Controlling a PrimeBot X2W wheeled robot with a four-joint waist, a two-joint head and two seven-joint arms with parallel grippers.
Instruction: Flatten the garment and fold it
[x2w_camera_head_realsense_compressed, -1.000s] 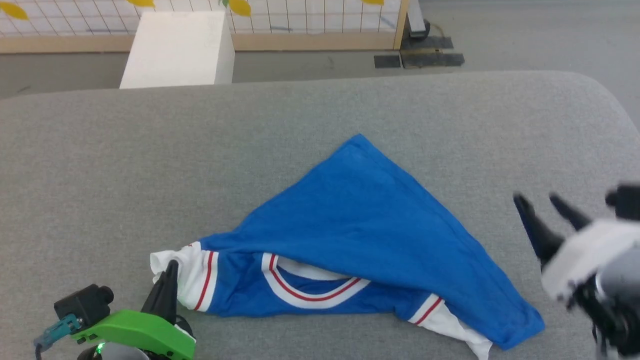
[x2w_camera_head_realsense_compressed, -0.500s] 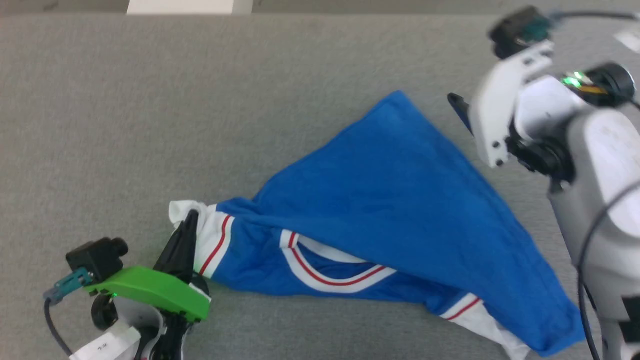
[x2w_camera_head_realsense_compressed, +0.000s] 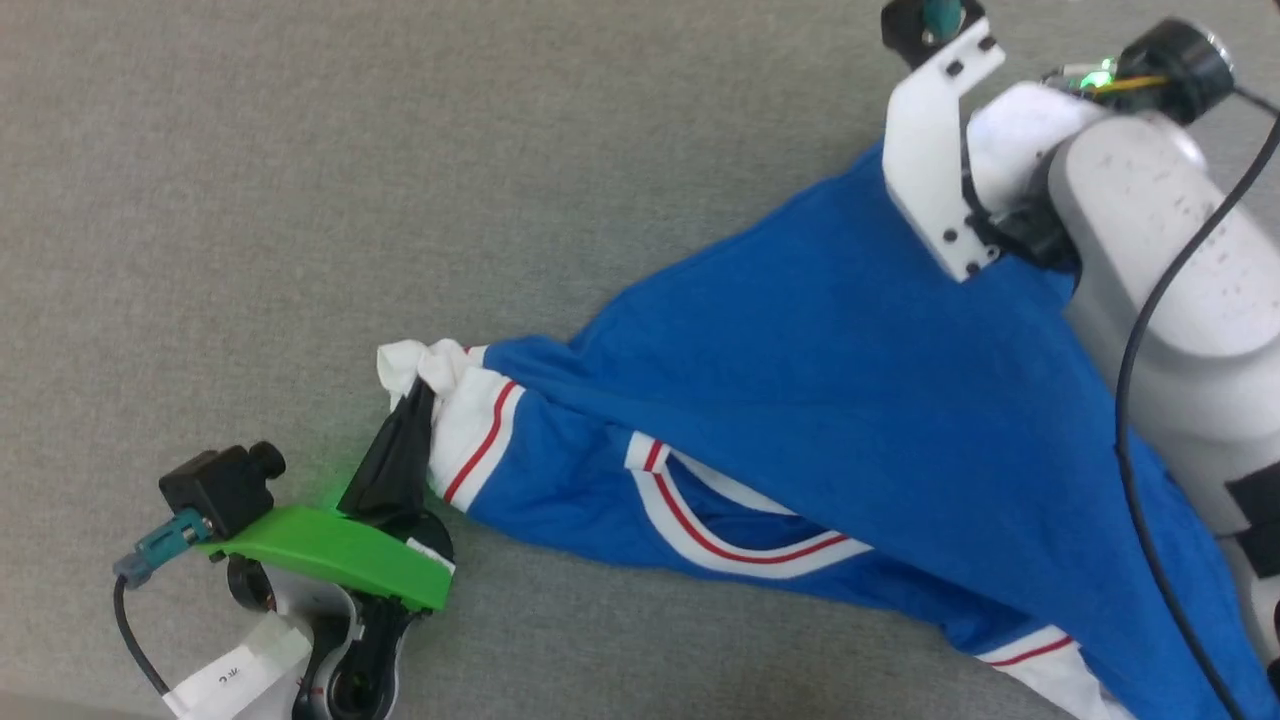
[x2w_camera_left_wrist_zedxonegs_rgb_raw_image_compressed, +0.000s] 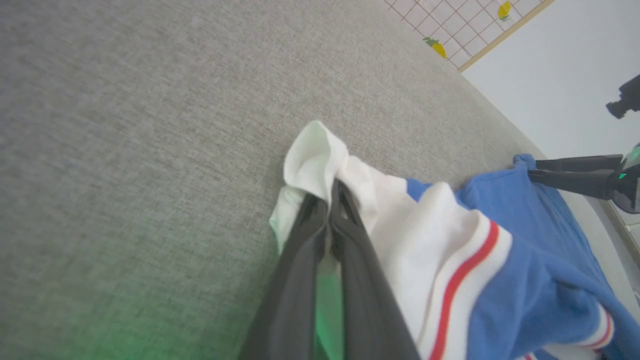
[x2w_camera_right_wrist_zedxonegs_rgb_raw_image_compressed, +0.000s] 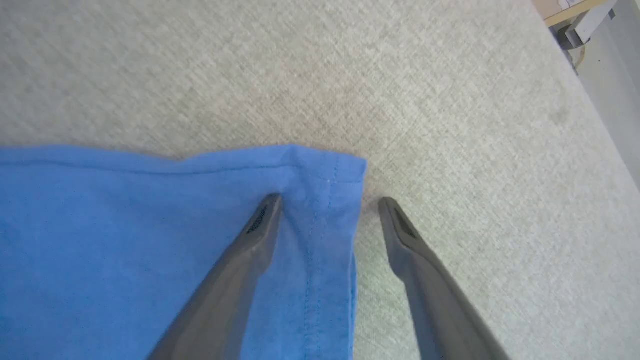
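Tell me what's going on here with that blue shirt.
The robot is working on a blue jersey lying crumpled, not yet flat, on a grey padded surface. Its left claw is shut on the white sleeve. Its right claw is open, straddling the far blue hem corner with nothing gripped.

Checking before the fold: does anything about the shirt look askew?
The bright blue jersey T-shirt with red-striped white sleeves lies doubled into a crooked triangle over its collar, one sleeve bunched in the shut left gripper.
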